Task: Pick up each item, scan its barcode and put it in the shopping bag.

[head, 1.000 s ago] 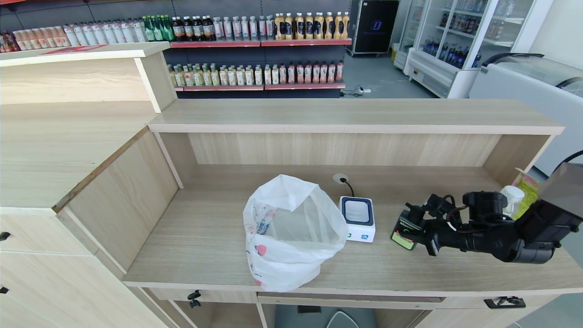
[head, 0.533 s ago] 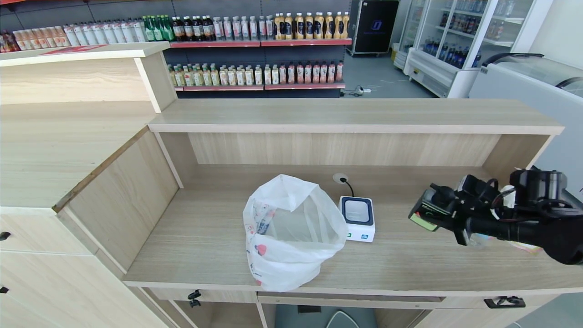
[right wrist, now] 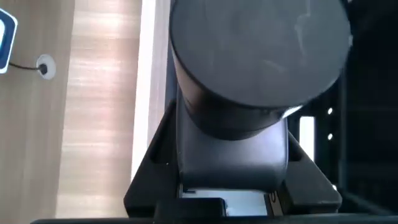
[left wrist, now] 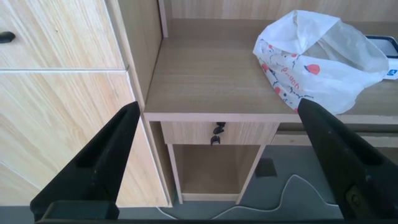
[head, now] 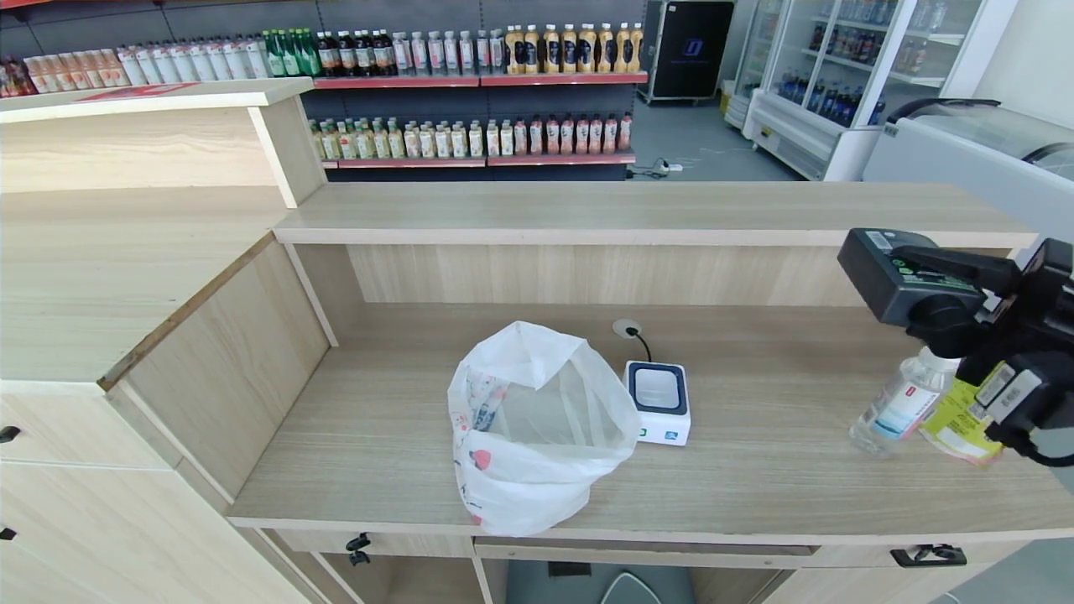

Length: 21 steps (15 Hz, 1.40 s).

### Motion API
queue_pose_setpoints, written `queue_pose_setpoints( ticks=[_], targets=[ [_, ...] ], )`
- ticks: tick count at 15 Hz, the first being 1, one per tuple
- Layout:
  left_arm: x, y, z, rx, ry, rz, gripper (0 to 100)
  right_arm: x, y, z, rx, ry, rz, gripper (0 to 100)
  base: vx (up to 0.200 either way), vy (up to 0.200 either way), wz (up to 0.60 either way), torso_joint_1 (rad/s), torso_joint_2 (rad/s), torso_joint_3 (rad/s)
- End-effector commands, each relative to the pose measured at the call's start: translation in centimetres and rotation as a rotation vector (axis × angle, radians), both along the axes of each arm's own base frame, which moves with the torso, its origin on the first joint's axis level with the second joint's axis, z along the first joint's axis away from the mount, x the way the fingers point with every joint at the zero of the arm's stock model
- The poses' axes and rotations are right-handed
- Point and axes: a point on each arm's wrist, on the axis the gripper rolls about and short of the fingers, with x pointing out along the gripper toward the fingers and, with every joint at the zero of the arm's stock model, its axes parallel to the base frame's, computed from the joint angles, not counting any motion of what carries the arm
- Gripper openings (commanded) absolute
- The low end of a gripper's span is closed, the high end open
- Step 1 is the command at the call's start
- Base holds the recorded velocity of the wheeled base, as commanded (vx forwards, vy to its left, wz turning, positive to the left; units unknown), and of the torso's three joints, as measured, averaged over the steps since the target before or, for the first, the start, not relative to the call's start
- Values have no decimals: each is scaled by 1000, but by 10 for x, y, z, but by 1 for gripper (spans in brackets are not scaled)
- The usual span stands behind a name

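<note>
A white shopping bag [head: 537, 428] stands open on the wooden counter [head: 755, 478], and it also shows in the left wrist view [left wrist: 323, 53]. Just right of it sits the white barcode scanner [head: 660, 401]. My right gripper [head: 944, 317] is raised over the counter's right end, shut on a black bottle [head: 906, 275] with a green label. That bottle looms close in the right wrist view [right wrist: 249, 93]. My left gripper [left wrist: 217, 162] hangs open with nothing in it, above counter height in front of the counter's left side.
A clear bottle [head: 899, 404] and a yellow packet [head: 963, 413] stand at the counter's right end under my right arm. A raised shelf [head: 654, 214] runs along the back. Drawers [left wrist: 56, 34] flank the left side. The scanner's cable runs to a hole [head: 626, 327].
My right arm has lifted the black bottle up and to the right, away from the scanner, and turned it. The clear bottle and yellow packet have come into sight.
</note>
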Motion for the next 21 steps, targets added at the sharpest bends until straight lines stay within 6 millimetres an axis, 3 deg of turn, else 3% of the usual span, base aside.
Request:
queue_pose_setpoints(
  ticks=[1,3,4,8,12,16,21],
  targets=[
    [0,0,0,0,1,0,100,-22,30,0,-81,-103,141,0,0,0,0,0,0,0],
    [0,0,0,0,1,0,100,-28,59,6,-123,-206,273,0,0,0,0,0,0,0],
    [0,0,0,0,1,0,100,-37,85,11,-152,-340,385,0,0,0,0,0,0,0],
    [0,0,0,0,1,0,100,-55,139,10,-221,-615,521,0,0,0,0,0,0,0],
    [0,0,0,0,1,0,100,-77,171,9,-232,-753,607,0,0,0,0,0,0,0],
    [0,0,0,0,1,0,100,-88,191,12,-218,-789,586,0,0,0,0,0,0,0],
    [0,0,0,0,1,0,100,-85,209,16,-133,-811,541,0,0,0,0,0,0,0]
  ],
)
